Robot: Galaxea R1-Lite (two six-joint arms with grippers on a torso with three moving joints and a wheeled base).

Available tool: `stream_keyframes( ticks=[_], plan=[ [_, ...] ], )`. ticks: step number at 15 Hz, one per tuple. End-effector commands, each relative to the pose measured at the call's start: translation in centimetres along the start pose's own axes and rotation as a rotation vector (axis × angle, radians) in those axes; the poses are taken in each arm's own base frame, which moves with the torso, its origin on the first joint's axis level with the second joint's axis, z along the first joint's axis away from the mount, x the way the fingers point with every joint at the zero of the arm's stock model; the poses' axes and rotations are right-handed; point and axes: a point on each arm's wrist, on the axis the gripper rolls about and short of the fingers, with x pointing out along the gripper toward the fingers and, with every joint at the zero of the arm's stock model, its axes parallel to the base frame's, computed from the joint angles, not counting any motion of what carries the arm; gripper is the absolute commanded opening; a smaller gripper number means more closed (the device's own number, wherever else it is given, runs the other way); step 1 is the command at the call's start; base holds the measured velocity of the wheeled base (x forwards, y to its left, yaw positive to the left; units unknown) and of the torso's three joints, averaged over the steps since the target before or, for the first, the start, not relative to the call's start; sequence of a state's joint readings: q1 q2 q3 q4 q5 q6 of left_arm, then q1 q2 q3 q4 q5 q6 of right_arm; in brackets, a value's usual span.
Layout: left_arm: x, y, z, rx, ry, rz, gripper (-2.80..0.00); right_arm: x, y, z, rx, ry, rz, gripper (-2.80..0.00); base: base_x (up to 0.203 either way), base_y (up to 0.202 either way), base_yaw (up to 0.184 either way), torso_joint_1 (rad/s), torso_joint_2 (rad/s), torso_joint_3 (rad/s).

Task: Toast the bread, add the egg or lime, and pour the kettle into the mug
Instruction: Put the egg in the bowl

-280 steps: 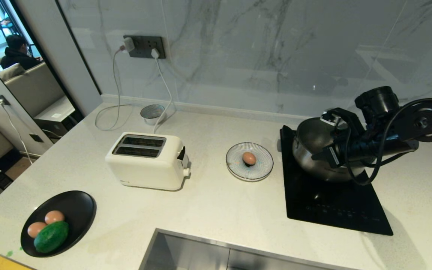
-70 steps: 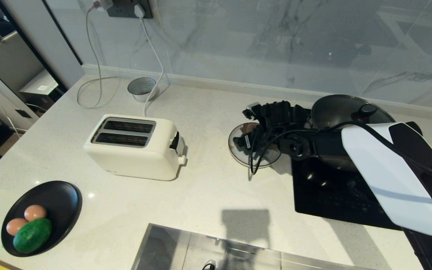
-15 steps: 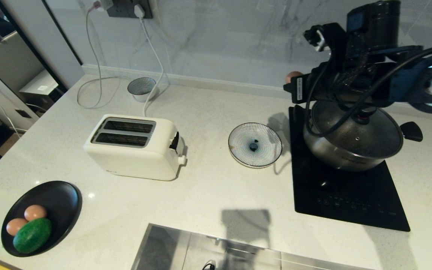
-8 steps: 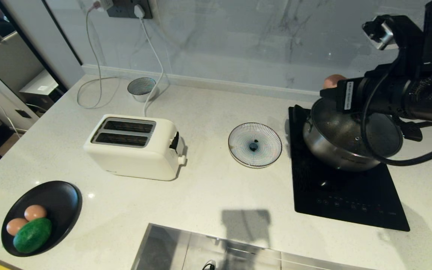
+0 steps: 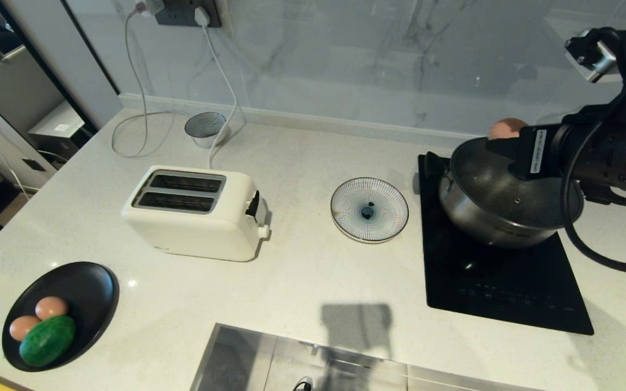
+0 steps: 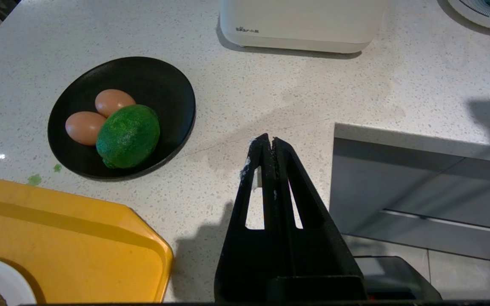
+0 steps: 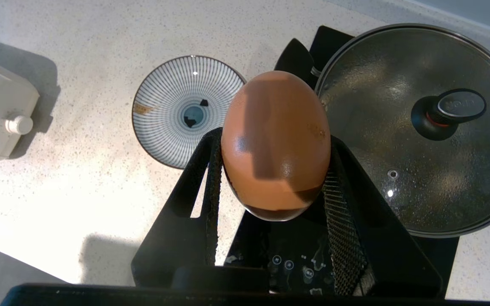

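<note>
Smooth oval egg (image 7: 275, 144) clamped in right pincer (image 7: 272, 170) above glass-lidded steel pot (image 5: 487, 214); left pincer (image 6: 267, 146) together.

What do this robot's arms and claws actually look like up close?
Both are matte black. The left claw has two long tapering fingers with triangular cut-outs, narrowing to thin tips flecked with white. The right claw has the same fingers, lined with cross-hatched grip pads. The right arm is black, with a white label and a thick black cable looping beneath.
</note>
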State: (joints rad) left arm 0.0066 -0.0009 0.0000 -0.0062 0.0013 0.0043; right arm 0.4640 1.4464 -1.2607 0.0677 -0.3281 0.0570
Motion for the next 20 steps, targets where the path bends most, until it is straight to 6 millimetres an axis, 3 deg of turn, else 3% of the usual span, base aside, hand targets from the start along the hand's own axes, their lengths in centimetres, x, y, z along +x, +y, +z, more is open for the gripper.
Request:
stream_keyframes(
  ticks=[1,9,20],
  plan=[
    [0.0,0.0,0.0,0.000,-0.001,0.001,-2.80,-0.3,-0.1,-0.1,0.000,-0.002,-0.001,-2.80,0.000,0.000,0.000,0.000,0.00,0.000],
    [0.0,0.0,0.0,-0.001,-0.001,0.000,-2.80,-0.9,-0.3,0.3,0.007,-0.020,0.000,-2.80,0.000,0.000,0.000,0.001,0.00,0.079],
    [0.0,0.0,0.0,-0.001,-0.001,0.001,-2.80,0.2,0.0,-1.4,0.023,0.047,-0.002,-2.80,0.000,0.000,0.000,0.000,0.00,0.201]
  ],
)
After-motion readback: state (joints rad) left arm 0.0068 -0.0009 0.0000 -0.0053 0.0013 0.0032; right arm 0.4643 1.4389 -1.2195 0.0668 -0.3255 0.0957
